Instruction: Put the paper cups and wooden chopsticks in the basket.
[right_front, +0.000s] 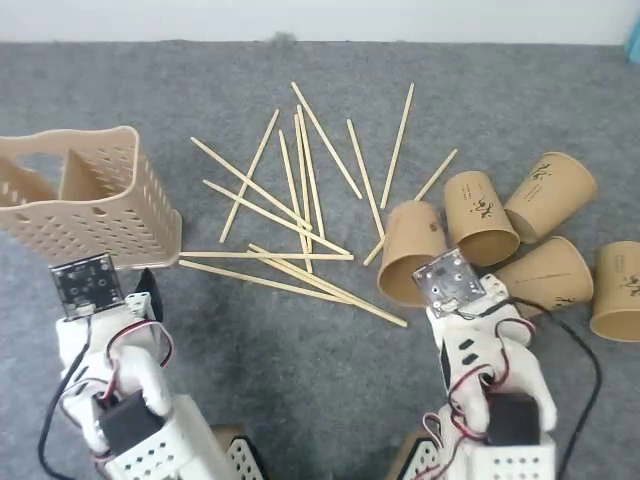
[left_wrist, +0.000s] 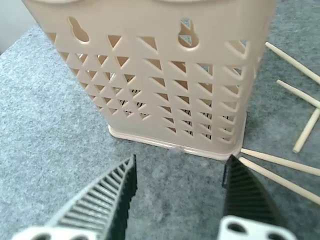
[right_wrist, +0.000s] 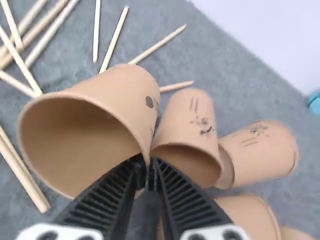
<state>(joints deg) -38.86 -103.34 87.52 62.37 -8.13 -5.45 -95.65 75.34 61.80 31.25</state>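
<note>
A beige slotted basket stands at the far left. Several wooden chopsticks lie scattered across the grey mat's middle. Several brown paper cups lie on their sides at the right. The nearest cup has its mouth toward the right arm. My right gripper is shut on that cup's rim, pinching the wall between its fingers. Another cup lies right beside it. My left gripper stands open just in front of the basket's base, with nothing between its fingers.
Two chopsticks lie on the mat beside the basket's corner, near one left finger. More cups crowd the far right, one at the mat's edge. A pale wall borders the mat's far side.
</note>
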